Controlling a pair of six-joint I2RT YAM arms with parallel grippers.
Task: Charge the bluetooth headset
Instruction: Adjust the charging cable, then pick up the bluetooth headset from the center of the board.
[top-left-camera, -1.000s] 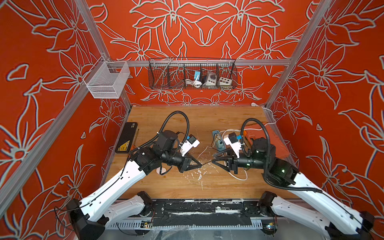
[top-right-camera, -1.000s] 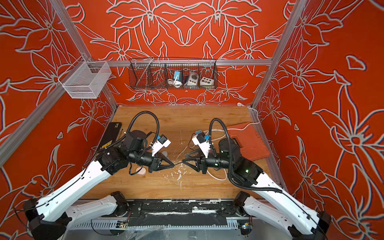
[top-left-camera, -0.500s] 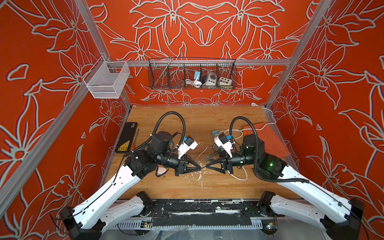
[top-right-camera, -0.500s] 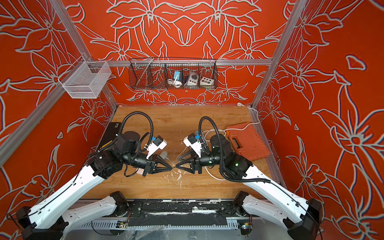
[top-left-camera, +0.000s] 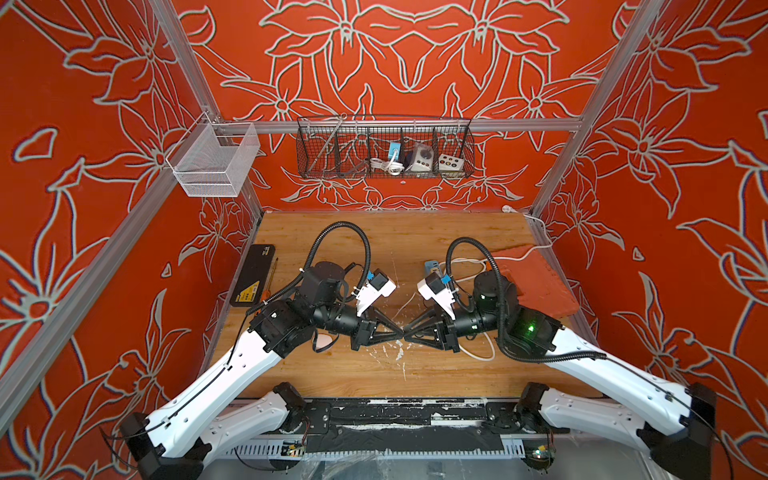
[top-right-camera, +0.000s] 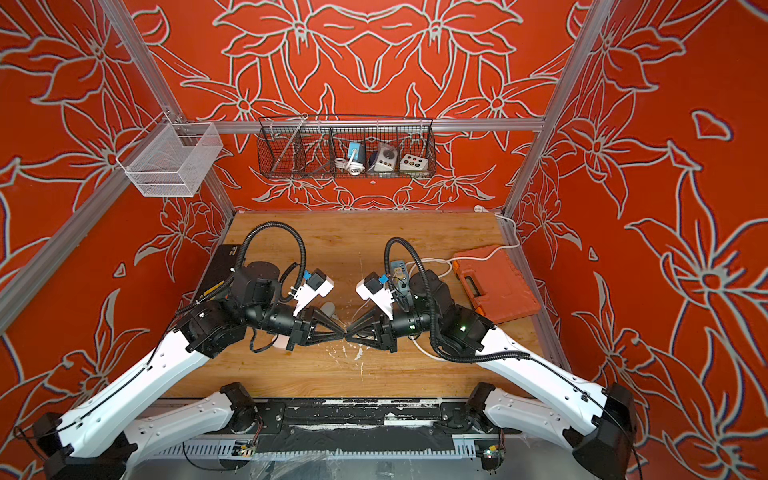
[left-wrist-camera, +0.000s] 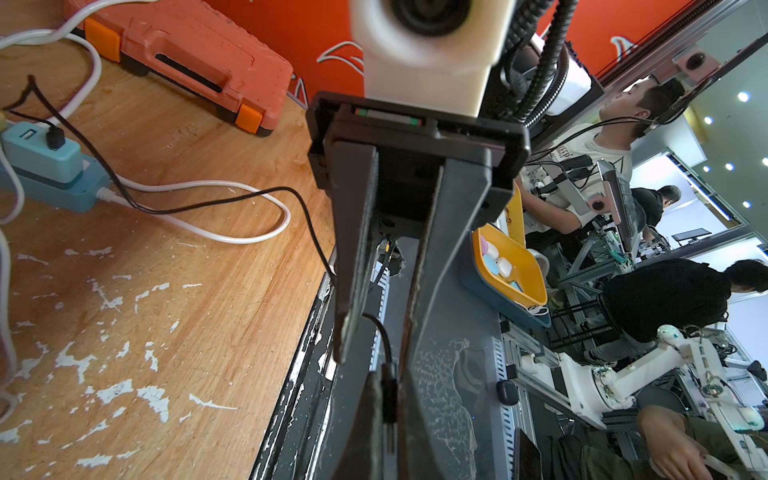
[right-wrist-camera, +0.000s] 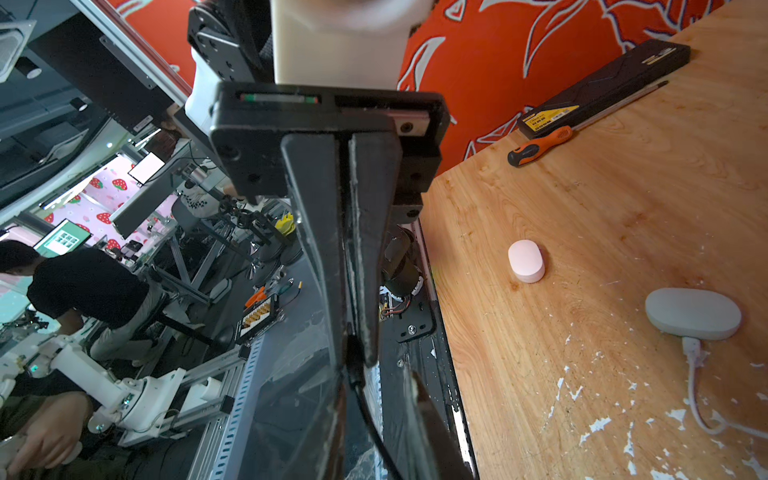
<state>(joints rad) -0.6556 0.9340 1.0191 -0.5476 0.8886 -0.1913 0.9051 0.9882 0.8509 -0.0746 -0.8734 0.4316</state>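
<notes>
Both grippers meet tip to tip above the middle of the wooden table (top-left-camera: 415, 374). My left gripper (left-wrist-camera: 388, 415) is shut on the plug (left-wrist-camera: 388, 395) of a thin black cable (left-wrist-camera: 208, 203). That cable runs back to a light-blue USB charger (left-wrist-camera: 37, 153) on the power strip (top-right-camera: 399, 268). My right gripper (right-wrist-camera: 380, 419) faces it with the jaws a little apart and the black cable between them. The headset, a small pink rounded case (right-wrist-camera: 525, 261), lies on the table by the left arm and is untouched. In both top views the arm partly hides it.
A grey oval device (right-wrist-camera: 693, 313) with a white lead lies near the pink case. An orange tool case (top-right-camera: 496, 282) sits at the right, a black box (top-left-camera: 253, 274) and a screwdriver (right-wrist-camera: 540, 151) at the left. A white cable (left-wrist-camera: 208, 232) loops under the right arm. Wire baskets (top-left-camera: 384, 149) hang on the back wall.
The right arm has swung inward until the gripper tips meet. The right gripper's jaws have narrowed around the black cable. The left gripper has stayed shut on the plug.
</notes>
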